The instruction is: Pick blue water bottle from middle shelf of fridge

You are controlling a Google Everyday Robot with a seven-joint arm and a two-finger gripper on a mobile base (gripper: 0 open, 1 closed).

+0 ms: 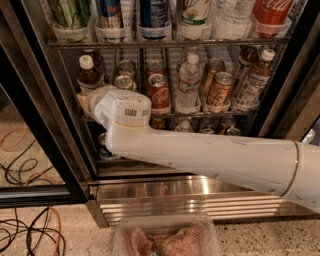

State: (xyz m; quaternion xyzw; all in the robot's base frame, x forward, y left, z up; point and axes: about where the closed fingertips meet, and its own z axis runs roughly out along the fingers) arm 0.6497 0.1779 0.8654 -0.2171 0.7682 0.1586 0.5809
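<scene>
The blue water bottle (pixel 88 74), with a white cap and dark brown liquid, stands at the left end of the middle shelf (pixel 215 114) of the fridge (pixel 175 192). My white arm reaches in from the right. Its wrist (pixel 122 107) covers the bottle's lower body. My gripper (pixel 84 101) is at the bottle's middle, mostly hidden behind the wrist. A similar bottle with a pale label (pixel 254 80) stands at the shelf's right end.
A clear water bottle (pixel 189 80), a red can (pixel 158 91) and gold cans (pixel 219 90) share the shelf. Tall cans and a Coca-Cola bottle (pixel 269 15) stand above. The black door frame (pixel 42 120) is at left. Cables (pixel 25 235) lie on the floor. A plastic tub (pixel 167 237) is near.
</scene>
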